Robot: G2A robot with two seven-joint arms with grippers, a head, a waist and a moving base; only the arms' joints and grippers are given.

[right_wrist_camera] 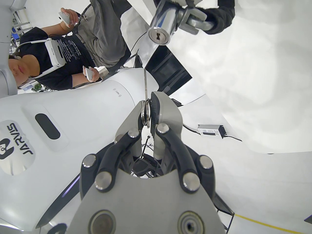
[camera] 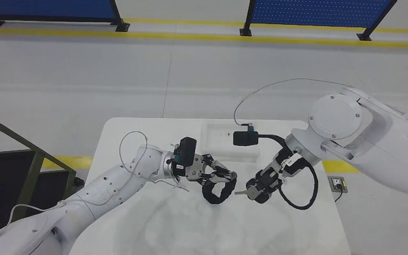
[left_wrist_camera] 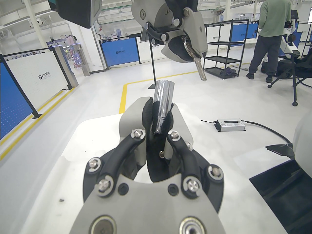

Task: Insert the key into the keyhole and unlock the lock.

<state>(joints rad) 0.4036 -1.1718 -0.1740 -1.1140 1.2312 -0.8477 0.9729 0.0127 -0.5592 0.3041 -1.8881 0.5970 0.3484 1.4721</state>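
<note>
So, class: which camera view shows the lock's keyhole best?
The right wrist view: the keyhole faces that camera end-on. The left wrist view gives the lock side-on; the top view makes it too small to tell.

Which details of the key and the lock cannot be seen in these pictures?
Left wrist view: the lock turns its keyhole away; the left gripper covers its lower part.
Right wrist view: the key is edge-on, teeth unreadable; the right gripper hides its head.
Top view: the key is too small to judge its gap from the lock.
</note>
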